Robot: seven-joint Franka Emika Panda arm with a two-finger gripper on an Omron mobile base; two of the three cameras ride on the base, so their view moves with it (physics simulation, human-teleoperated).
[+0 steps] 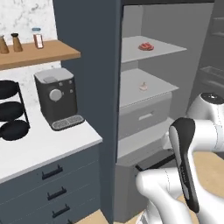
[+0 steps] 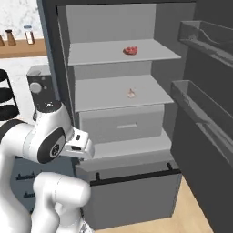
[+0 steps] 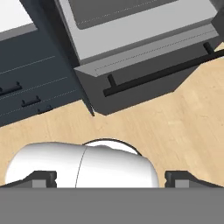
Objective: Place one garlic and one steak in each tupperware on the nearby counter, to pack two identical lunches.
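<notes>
2 things i need sit in the open fridge ahead of me: 1 steak (image 1: pixel 146 46), a small red lump on the upper shelf at the upper middle of the left base view, and 1 garlic (image 1: pixel 143 86), a pale bulb on the shelf below it, near the centre of that frame. in the right base view both lie a little above and right of centre, steak (image 2: pixel 131 50) over garlic (image 2: pixel 131 93). the counter (image 1: pixel 39 146) runs along the left of the left base view, with a coffee machine (image 1: pixel 56 98) on it, and i see no tupperware on the stretch that shows, so i cannot say where the trays stand.

my gripper (image 3: pixel 111 180) points down at the wooden floor (image 3: pixel 166 127), in front of the fridge's bottom drawer (image 3: pixel 153 70) with its black bar handle; the fingertips (image 3: pixel 39 179) stand far apart at the bottom corners of the hand view, wide and holding nothing.

i judge this to be the very start: nothing picked, nothing packed. the step in hand is reaching for the first item. next i must lift my hand from this low, folded pose, turn it toward a shelf, and come in level over the shelf edge, clear of the door bins (image 2: pixel 205 34) at the right of the right base view.
</notes>
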